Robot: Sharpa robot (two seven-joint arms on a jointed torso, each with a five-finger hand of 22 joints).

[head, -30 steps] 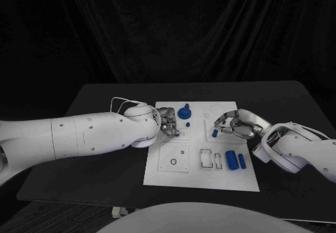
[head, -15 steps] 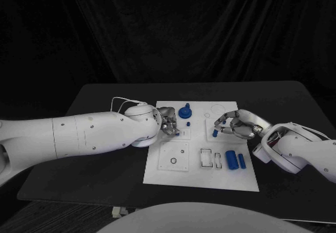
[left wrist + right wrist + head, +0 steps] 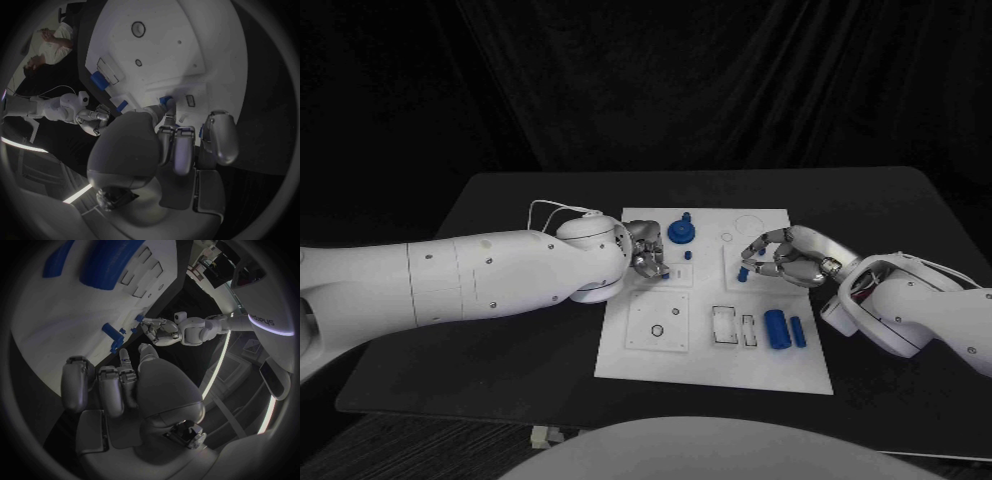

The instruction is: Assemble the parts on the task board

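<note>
The white rectangular task board (image 3: pixel 718 350) lies in the middle of the black table (image 3: pixel 516 350). The left hand (image 3: pixel 643 251) hovers at the board's left edge, fingers curled in, holding a small blue peg. The right hand (image 3: pixel 780 258) hovers over a small blue peg (image 3: pixel 743 274) on the board's right half. Two blue cylinders (image 3: pixel 785 331) lie near the board's right edge, and a blue knob-shaped part (image 3: pixel 679 231) stands at its far side.
</note>
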